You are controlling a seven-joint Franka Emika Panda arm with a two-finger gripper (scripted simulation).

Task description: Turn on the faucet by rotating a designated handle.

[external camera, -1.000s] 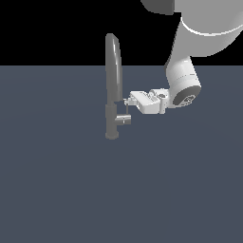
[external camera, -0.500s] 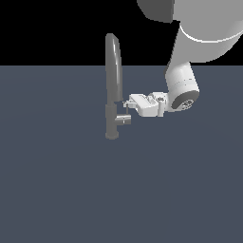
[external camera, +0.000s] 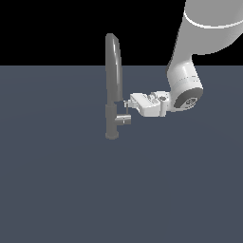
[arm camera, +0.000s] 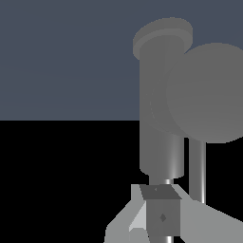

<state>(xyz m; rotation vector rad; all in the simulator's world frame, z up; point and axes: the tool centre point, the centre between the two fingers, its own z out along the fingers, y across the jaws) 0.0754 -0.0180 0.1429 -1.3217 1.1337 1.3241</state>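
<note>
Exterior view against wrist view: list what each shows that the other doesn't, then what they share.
Only the exterior view shows the arm, the faucet's full arched spout, and the gripper reaching in from that view's right, just above the handle. Only the wrist view shows the handle's round end face close up and the fingertips close together with a thin pin to their right. Both show faucet, handle, gripper and the grey floor.
</note>
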